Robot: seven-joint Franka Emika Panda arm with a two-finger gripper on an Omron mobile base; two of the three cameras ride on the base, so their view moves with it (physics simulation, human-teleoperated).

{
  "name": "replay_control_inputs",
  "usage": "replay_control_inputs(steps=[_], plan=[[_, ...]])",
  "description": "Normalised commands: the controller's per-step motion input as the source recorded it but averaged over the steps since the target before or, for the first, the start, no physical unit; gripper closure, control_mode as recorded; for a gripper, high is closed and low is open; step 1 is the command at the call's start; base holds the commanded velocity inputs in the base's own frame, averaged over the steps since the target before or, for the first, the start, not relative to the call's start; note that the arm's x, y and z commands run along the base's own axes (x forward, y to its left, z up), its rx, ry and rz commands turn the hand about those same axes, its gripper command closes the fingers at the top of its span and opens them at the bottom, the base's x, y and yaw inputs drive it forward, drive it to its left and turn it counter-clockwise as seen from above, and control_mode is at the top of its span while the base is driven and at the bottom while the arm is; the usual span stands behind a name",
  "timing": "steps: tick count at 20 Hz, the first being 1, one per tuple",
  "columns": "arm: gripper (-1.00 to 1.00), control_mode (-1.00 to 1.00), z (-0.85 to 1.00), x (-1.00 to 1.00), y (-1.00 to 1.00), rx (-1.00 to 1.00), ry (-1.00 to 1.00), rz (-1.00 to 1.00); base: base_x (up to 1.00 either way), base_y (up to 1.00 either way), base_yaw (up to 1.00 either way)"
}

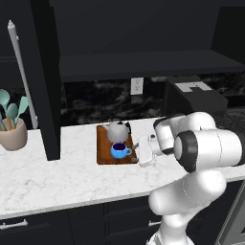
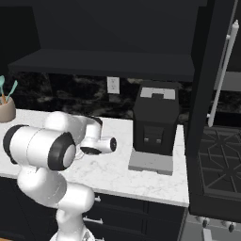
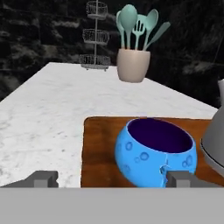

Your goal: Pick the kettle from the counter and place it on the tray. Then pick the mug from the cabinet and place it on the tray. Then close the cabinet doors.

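On the counter (image 1: 57,172) lies the reddish-brown tray (image 1: 103,155). The grey kettle (image 1: 118,130) stands at its back and the blue mug (image 1: 119,150) at its front. My gripper (image 1: 137,146) reaches in from the right, level with the mug. In the hand view the mug (image 3: 153,153) sits upright on the tray (image 3: 100,148) beyond my widely spread fingertips (image 3: 43,178). The gripper (image 3: 111,178) is open and the kettle (image 3: 214,144) is at the right edge. The cabinet (image 1: 143,64) stands open, with one door (image 1: 45,81) swung out on the left and another door (image 2: 207,70) on the right.
A beige utensil pot (image 1: 13,134) stands at the counter's left end, with a wire rack (image 3: 96,35) beyond it. A black coffee machine (image 2: 155,124) sits right of the arm. A stove (image 2: 216,146) adjoins the counter on the right. The open doors hang over the counter.
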Motion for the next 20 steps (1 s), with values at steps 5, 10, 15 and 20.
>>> replay_control_inputs(steps=[5,10,15,20], plan=[[-1.00,-1.00,0.70,-0.66,-0.02,0.00,-0.05,-0.11,0.00,0.00,0.00],[-1.00,-1.00,0.91,-0.45,-0.04,0.00,-0.03,-0.16,0.00,0.00,0.00],[-1.00,-1.00,0.89,-0.26,-0.15,0.00,0.00,-0.19,0.00,0.00,0.00],[-1.00,-1.00,0.67,-0.20,-0.27,0.00,0.03,-0.22,0.00,0.00,0.00]])
